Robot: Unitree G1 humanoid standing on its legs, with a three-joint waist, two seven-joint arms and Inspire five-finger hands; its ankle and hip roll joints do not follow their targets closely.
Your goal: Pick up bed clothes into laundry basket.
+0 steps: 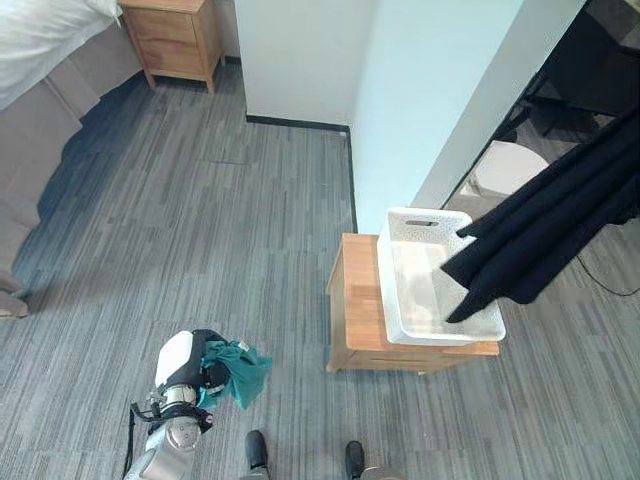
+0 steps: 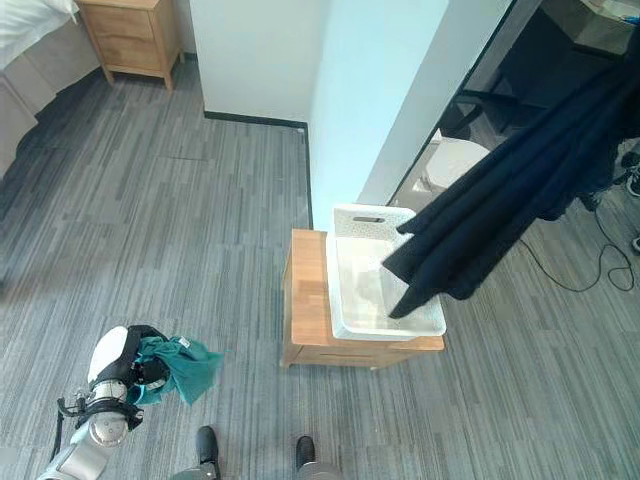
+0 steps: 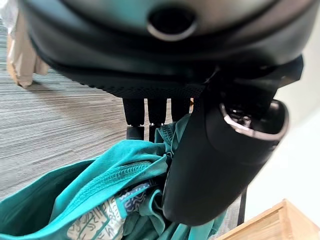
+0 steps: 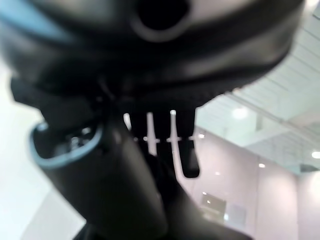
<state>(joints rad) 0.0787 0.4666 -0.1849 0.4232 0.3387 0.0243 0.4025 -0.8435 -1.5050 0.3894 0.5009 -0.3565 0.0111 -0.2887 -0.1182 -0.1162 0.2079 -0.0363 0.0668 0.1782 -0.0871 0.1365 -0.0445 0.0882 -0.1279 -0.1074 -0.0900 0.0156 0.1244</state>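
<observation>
- A teal garment (image 1: 237,372) is grasped by the left robot hand (image 1: 196,372) low over the carpeted floor (image 1: 200,220), near the lower left corner of the head views.
- In the left wrist view, the thumb (image 3: 215,165) and fingers (image 3: 150,112) are seen curled round the bunched teal cloth (image 3: 100,195), with a printed label showing among its folds.
- Part of the teal garment hangs loose from the hand towards the wooden stand.
- A black garment (image 2: 500,210) is held up by the right arm from the upper right, draped down so that its lower end hangs over the right part of the white basket (image 2: 350,300).
- Whether the black cloth touches the basket's floor cannot be told.
- In the right wrist view, the right robot hand (image 4: 115,165) is seen with thumb and fingers (image 4: 187,150) bent round dark cloth, so it is clenched on the black garment.
- The white basket, with a handle slot in its far wall, is set on a low wooden stand (image 1: 352,300), shifted towards the stand's right edge and overhanging it a little.
- The basket's inside looks bare apart from the hanging black cloth.
- The stand is placed just before the corner of a pale wall (image 1: 420,100).
- A bed (image 1: 40,60) with white bedding is seen at the upper left corner, with a wooden nightstand (image 1: 172,40) beside it against the far wall.
</observation>
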